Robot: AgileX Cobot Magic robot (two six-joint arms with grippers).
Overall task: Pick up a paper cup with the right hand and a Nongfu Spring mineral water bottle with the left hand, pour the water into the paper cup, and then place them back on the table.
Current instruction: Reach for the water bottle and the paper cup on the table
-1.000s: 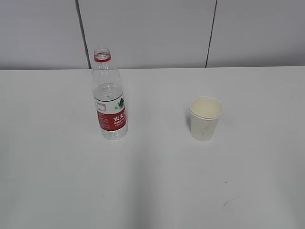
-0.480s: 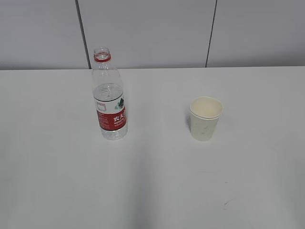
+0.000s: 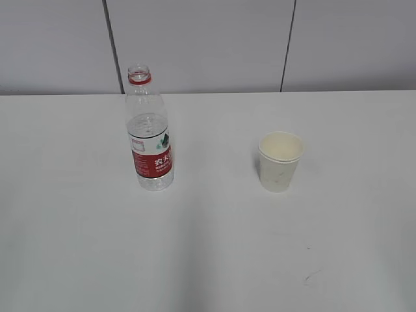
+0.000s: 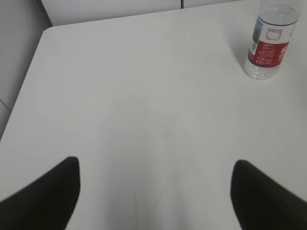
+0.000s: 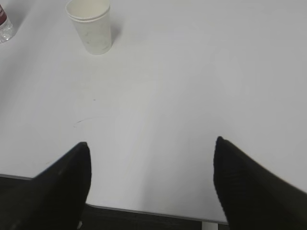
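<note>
The Nongfu Spring mineral water bottle (image 3: 149, 133) stands upright on the white table (image 3: 208, 247), uncapped, with water in it. It also shows in the left wrist view (image 4: 268, 43) at the top right. The paper cup (image 3: 281, 161) stands upright to its right and shows in the right wrist view (image 5: 91, 26) at the top left. My left gripper (image 4: 156, 165) is open and empty, well short of the bottle. My right gripper (image 5: 151, 143) is open and empty above the table's near edge, far from the cup. Neither arm shows in the exterior view.
A grey panelled wall (image 3: 208, 45) stands behind the table. The table's left edge and corner (image 4: 43, 33) show in the left wrist view, its near edge (image 5: 144, 211) in the right wrist view. A small dark scuff (image 3: 311, 277) marks the tabletop.
</note>
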